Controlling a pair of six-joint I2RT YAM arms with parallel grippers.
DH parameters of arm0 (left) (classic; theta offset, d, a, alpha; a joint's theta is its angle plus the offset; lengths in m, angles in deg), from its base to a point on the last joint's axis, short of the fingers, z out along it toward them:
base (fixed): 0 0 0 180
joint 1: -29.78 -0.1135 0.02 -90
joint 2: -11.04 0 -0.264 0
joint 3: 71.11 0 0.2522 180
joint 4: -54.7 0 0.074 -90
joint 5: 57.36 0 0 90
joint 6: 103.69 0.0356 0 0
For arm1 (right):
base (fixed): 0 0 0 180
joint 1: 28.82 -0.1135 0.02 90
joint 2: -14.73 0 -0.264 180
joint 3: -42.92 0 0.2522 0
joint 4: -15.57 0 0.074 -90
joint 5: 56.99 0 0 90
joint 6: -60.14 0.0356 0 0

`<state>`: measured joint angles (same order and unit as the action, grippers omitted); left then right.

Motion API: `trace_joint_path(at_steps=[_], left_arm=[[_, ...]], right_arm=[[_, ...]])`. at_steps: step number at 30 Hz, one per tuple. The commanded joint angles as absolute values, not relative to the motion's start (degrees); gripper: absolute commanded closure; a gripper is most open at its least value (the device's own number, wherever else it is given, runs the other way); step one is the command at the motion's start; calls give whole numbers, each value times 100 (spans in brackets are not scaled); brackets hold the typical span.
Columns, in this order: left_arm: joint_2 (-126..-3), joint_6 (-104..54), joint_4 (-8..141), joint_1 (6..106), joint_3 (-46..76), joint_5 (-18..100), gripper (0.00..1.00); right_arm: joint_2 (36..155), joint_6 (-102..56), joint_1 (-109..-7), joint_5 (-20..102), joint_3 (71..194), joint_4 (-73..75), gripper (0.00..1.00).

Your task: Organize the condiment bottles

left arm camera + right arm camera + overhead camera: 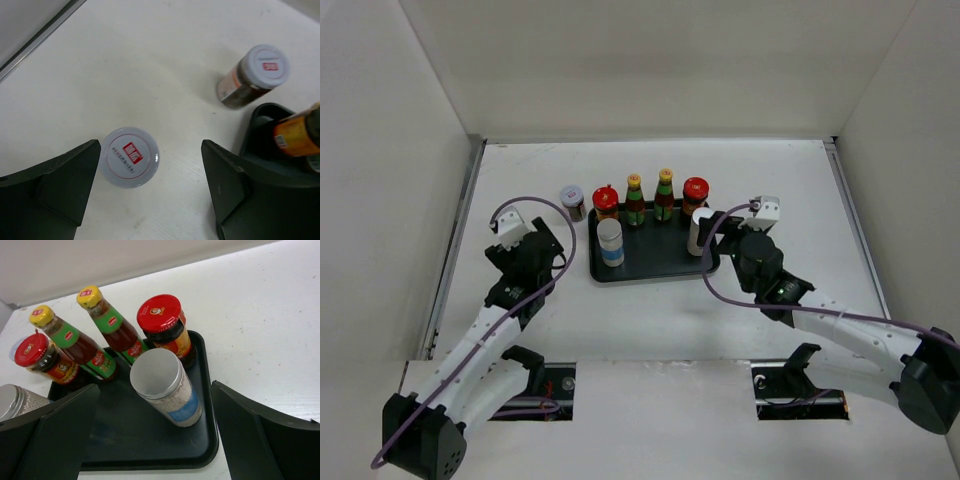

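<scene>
Left jaws: apart, grey-lidded jar (131,157) on bench (150,60) between them.
Right jaws: apart, flanking white cylinder (165,387) at tray's (130,440) right edge.
Second grey jar (255,75): on bench, just beside tray corner.

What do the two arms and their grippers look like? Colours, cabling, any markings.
Both match. The left arm and right arm have white links, black joints and black bases. A purple cable loops along each one. A white camera block sits at each wrist. The fingers are flat, matte black wedges. No markings are legible.
</scene>
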<state>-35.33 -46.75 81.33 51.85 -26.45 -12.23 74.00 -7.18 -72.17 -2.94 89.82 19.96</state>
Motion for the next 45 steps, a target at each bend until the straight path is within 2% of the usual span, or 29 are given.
trace_joint_path(at_steps=[1, 9, 21, 24, 28, 30, 39, 45], left_arm=[[-3659, -4858, 8692, 5048, -2438, -1245, 18], [-4283, -5016, 8596, 4855, -2526, -1245, 19], [-4706, -5087, 8025, 4741, -2851, -1228, 30], [-4706, -5069, 7936, 4653, -2913, -1035, 37], [-4207, -5087, 7927, 4582, -3132, -990, 55], [-3890, -5026, 8041, 4617, -3116, -955, 58], [-2799, -5086, 9964, 5864, -2334, -736, 60], [-3166, -5193, 9774, 7462, -1868, -568, 61]], right_arm=[[7204, -525, -7316, -365, 8876, 2571, 0], [7292, -402, -7360, -92, 8841, 2633, 0], [7362, -376, -7404, 101, 8849, 2686, 0], [7318, -376, -7404, 67, 8814, 2695, 0], [7327, -393, -7404, 75, 8814, 2703, 0], [7362, -384, -7404, 58, 8814, 2703, 0], [7432, -376, -7395, 128, 8823, 2747, 0], [7380, -428, -7352, 49, 8797, 2747, 0]])
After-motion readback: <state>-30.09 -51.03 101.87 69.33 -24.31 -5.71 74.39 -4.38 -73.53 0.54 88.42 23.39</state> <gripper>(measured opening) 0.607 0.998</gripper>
